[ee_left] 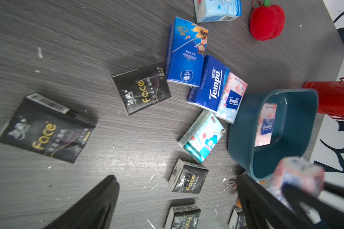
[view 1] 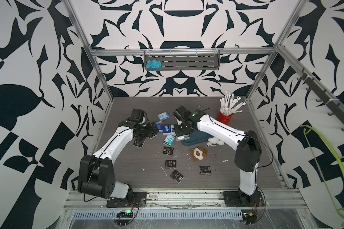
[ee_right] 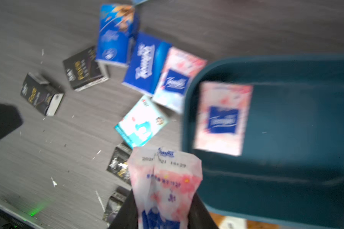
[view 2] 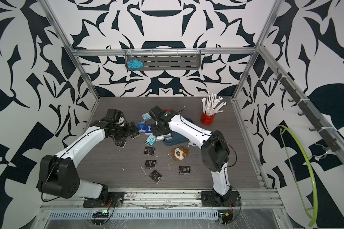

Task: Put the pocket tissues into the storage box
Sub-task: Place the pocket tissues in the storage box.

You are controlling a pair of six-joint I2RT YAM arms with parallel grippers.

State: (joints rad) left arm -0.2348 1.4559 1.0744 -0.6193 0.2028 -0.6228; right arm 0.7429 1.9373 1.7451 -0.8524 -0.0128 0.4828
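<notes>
The dark teal storage box lies under my right forearm, with one pink pocket tissue pack inside it. My right gripper is shut on another pink pack, held just outside the box's near rim. More pocket tissues lie loose to the left of the box: blue ones, a pink one, a teal one and black ones. My left gripper hangs open above black packs at the left of the cluster.
A red cup of white sticks stands at the back right. A brown-and-white plush and a white plush lie right in front of the box. A red plush sits behind the packs.
</notes>
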